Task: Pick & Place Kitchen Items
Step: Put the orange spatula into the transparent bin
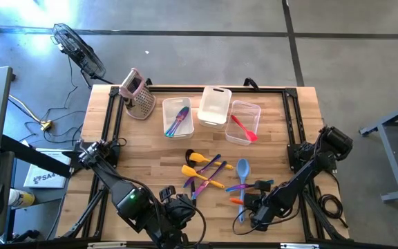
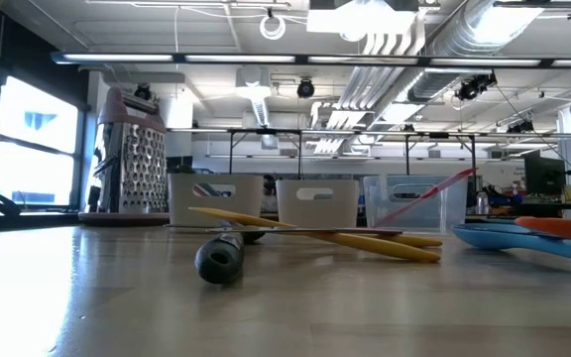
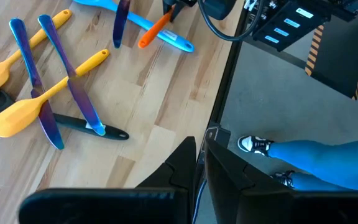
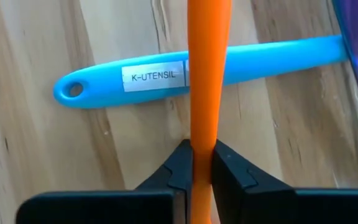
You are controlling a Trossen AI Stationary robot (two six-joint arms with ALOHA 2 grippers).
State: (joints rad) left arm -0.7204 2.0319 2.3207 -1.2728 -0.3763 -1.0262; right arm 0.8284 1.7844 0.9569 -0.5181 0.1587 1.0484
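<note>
Right up against the lens in the right wrist view, the right gripper [image 4: 202,163] is pinching an orange utensil [image 4: 207,74] by its slim handle, one dark finger pressed on each side. That orange handle lies across a blue utensil [image 4: 135,78] with a "K-UTENSIL" label stuck on it, both on the wooden worktop [image 4: 36,155].

From the high view, that gripper sits at the lower right of the frame, and the blue spoon head [image 1: 243,166] points up toward the middle. Left of it, around the center, there's a loose pile: yellow spatulas [image 1: 191,170], purple utensils [image 1: 211,168] crossed over them, and a black one [image 1: 193,153] at the upper edge of the pile.

Along the upper middle of the frame sit three tubs. The left tub [image 1: 177,117] has a few colored utensils in it, the middle tub [image 1: 214,105] I can't see into well, and the right tub [image 1: 244,122] holds a red utensil [image 1: 243,128]. A metal grater [image 1: 138,95] with a pink top stands just left of the tubs.

The left gripper [image 3: 199,163] is at the bottom center of the high view, above the worktop, fingers pressed together on nothing. Its wrist view also catches a person's blue trouser leg and shoe [image 3: 253,145] on the floor.
</note>
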